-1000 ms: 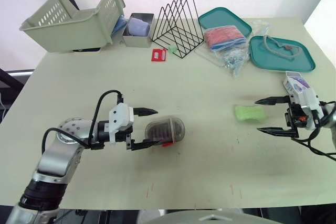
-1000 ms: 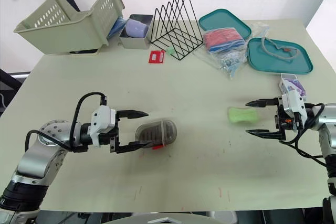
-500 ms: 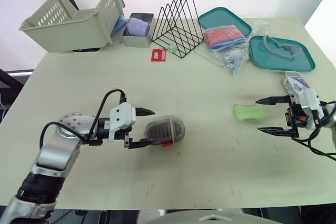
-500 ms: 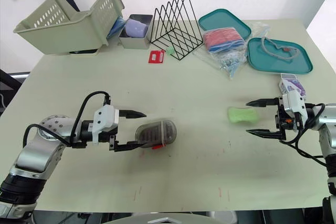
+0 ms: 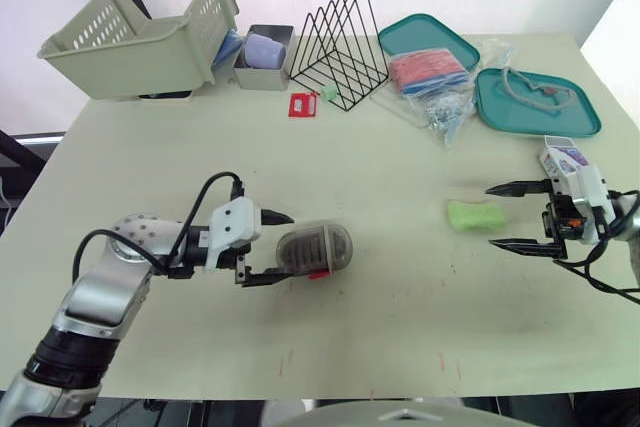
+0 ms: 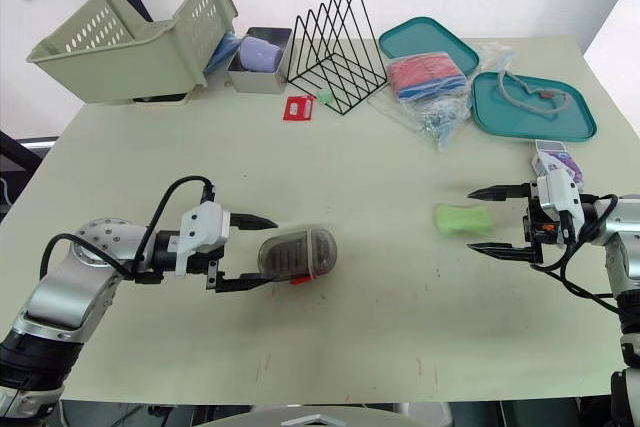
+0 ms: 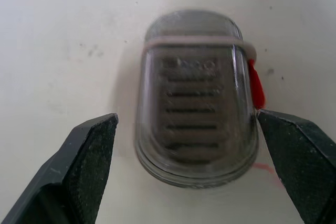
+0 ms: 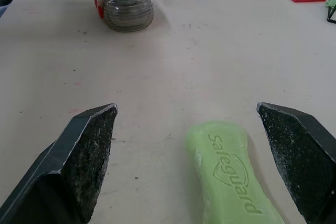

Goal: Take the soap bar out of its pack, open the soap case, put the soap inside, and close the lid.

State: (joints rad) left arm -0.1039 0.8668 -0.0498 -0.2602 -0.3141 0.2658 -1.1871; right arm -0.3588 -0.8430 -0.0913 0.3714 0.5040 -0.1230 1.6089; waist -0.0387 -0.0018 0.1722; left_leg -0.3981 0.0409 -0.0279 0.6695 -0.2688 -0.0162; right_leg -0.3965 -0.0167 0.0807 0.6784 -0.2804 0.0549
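Observation:
The smoky translucent soap case [image 5: 314, 248] lies shut on the table left of centre, with a red clasp on its near side. My left gripper [image 5: 276, 247] is open, its fingertips on either side of the case's left end [image 7: 196, 119], not touching it. The green soap bar [image 5: 475, 214] lies bare on the table at the right. My right gripper [image 5: 505, 217] stands open just right of the bar, the fingertips level with its right end [image 8: 226, 171]. The soap's white and purple pack [image 5: 562, 158] sits behind the right gripper.
Along the back edge stand a beige basket [image 5: 140, 37], a small grey tin [image 5: 262, 55], a black wire rack [image 5: 338, 47], a red card [image 5: 302, 105], two teal lids [image 5: 535, 102] and a bag of items [image 5: 432, 77].
My left gripper has stayed in about the same place by the soap case. The right gripper has held almost still.

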